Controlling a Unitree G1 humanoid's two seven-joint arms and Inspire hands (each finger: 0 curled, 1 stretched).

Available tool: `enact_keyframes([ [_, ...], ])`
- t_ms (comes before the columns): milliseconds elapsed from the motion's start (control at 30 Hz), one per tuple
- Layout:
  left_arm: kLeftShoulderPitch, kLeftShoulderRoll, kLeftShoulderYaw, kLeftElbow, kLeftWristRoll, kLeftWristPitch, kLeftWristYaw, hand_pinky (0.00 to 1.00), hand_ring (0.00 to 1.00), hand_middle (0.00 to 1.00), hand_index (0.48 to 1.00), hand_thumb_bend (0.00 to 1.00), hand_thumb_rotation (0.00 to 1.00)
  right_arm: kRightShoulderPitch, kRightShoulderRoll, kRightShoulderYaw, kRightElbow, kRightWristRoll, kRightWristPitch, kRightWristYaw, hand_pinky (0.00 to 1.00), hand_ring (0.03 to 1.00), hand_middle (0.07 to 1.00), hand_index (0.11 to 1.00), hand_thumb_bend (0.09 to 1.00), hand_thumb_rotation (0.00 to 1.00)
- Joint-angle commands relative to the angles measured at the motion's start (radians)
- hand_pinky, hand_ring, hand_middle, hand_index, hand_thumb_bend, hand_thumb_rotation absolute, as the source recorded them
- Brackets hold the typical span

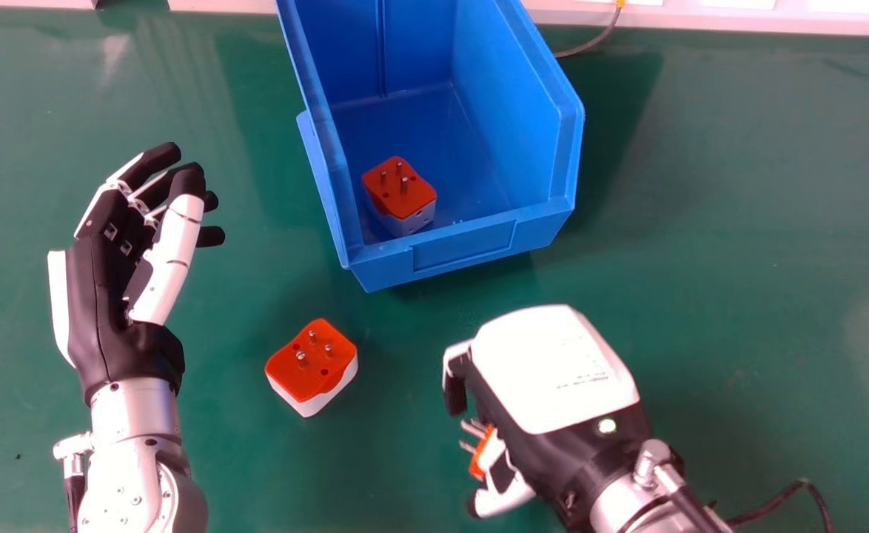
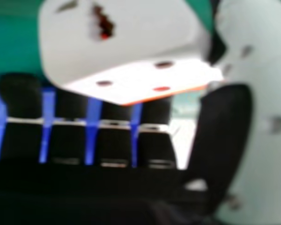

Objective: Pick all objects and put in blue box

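The robot's right hand (image 1: 553,370) pinches a plug adapter (image 2: 131,37) short of the blue box (image 1: 464,246); a shallow hold could drop it outside.

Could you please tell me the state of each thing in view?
Blue box: upright, open-topped.
Boxed plug adapter: pins up.
Plug adapter on table: pins up, not held.
Left hand: open, empty.
Right hand: closed on a third plug adapter.
Third plug adapter: held, pins sideways.
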Motion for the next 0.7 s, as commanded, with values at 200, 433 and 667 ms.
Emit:
enact_keyframes([
  [200, -0.031, 0.016, -0.007, 0.006, 0.023, -0.003, 0.006, 0.52, 0.63, 0.69, 0.692, 0.63, 0.41, -0.051, -0.042, -0.024, 0.058, 0.123, -0.094, -0.231, 0.19, 0.303, 0.412, 0.51, 0.525, 0.0],
  [433, -0.038, 0.012, -0.005, 0.011, 0.023, -0.002, 0.008, 0.53, 0.63, 0.69, 0.689, 0.63, 0.41, -0.067, -0.06, -0.033, 0.09, 0.193, -0.141, -0.324, 0.23, 0.337, 0.444, 0.511, 0.521, 0.0],
  [667, -0.034, 0.01, -0.01, 0.007, 0.029, 0.0, 0.013, 0.53, 0.63, 0.69, 0.691, 0.63, 0.41, -0.075, -0.083, -0.037, 0.11, 0.221, -0.181, -0.399, 0.25, 0.351, 0.46, 0.509, 0.519, 0.0],
])
